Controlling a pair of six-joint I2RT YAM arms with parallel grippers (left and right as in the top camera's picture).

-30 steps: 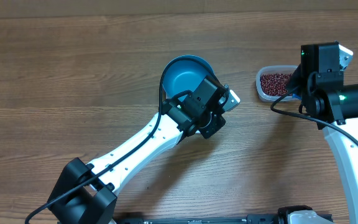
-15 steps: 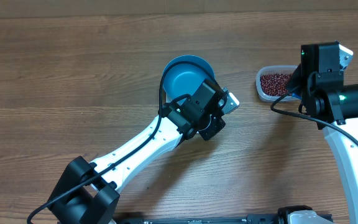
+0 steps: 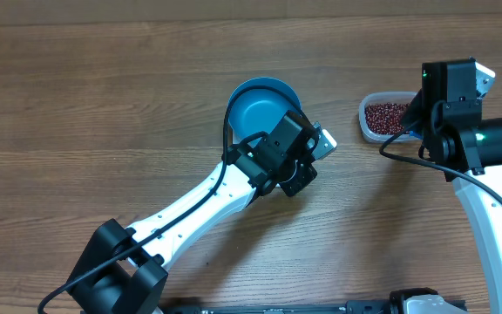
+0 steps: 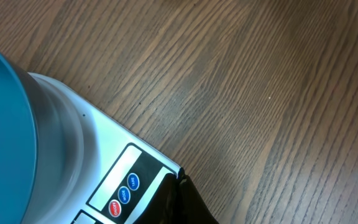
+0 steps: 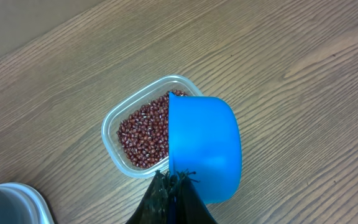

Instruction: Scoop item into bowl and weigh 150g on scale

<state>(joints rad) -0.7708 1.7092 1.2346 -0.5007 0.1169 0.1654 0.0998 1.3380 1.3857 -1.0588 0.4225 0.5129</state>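
Looking at the biggest thing first, the brown wooden tabletop [image 3: 103,87] holds everything. Next is the round blue bowl [image 3: 255,109]. It sits on top of the white scale [image 4: 73,143], near the middle of the tabletop. No beans show in the part of the bowl I can see. The bowl looks smooth and light, so it could slide. I think its rim is the best place to take it.

The left pincer [image 4: 188,199] is closed tight and holds nothing. It is right by the front corner of the scale, close to the little round buttons [image 4: 126,190]. I cannot tell if it touches them.

Off to the right, well apart from the bowl, is a clear plastic tub [image 5: 107,130]. The blue scoop [image 5: 204,146] hangs over one side of the tub and hides part of it. The right pincer [image 5: 174,193] is closed on the end of the scoop. The scoop looks stiff and light. I cannot tell if anything is in it.

Smallest of all are the beans [image 5: 143,134], a loose heap in the tub. They look tiny, hard and smooth. I think they would roll and spill easily. A pincer could not pinch them, so the scoop must carry them, kept level.
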